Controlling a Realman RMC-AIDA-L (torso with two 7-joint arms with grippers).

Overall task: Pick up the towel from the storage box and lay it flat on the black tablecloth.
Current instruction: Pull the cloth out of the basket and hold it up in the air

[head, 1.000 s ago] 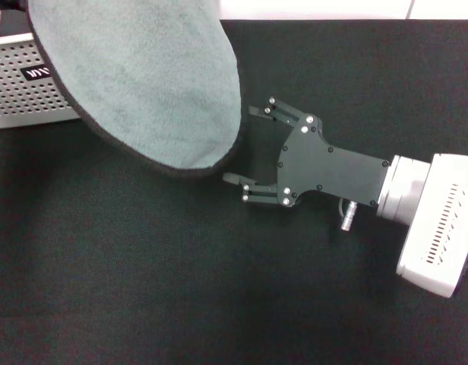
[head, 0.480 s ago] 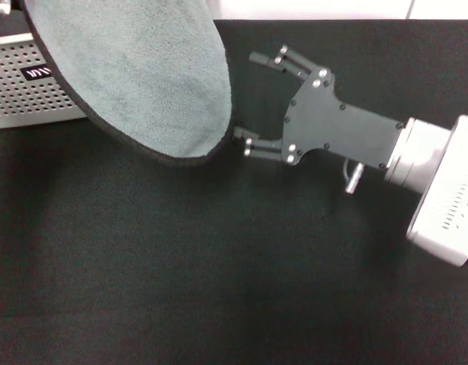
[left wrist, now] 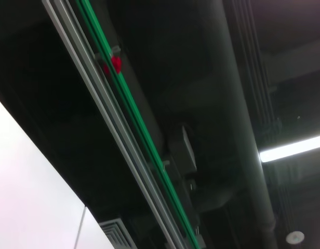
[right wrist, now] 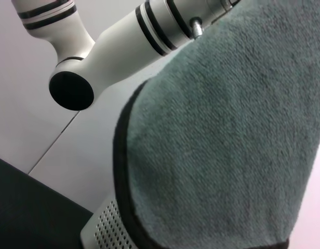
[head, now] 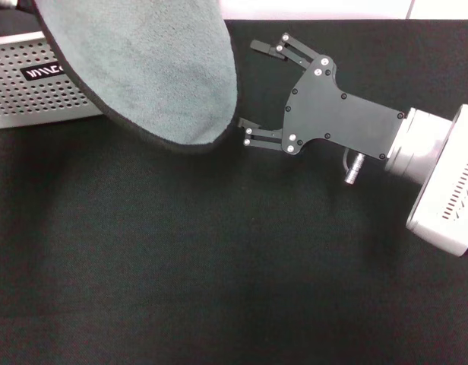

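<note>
1. The towel (head: 150,68) hangs in the air at the upper left of the head view, its grey-green fleecy face toward us and a dark trim running round its rounded lower edge. Its top runs out of the picture, so what holds it there cannot be seen.
2. It hangs in front of the storage box (head: 36,87), the light grey perforated bin with its black label, and above the black tablecloth (head: 219,266) without touching it.
3. The right gripper (head: 248,85) sits just beside the towel's right edge, fingers spread wide apart with nothing between them; the lower fingertip nearly meets the trim.
4. In the right wrist view the towel (right wrist: 222,140) fills most of the picture, with the left arm (right wrist: 113,41) white and banded above it and a corner of the box below.
5. The left gripper is out of the head view, its fingers nearly shut, most likely on the towel.
6. Compared with half a second ago, the towel's lower edge has drifted slightly right, more of the box's label shows, and the right gripper has barely shifted.
</note>
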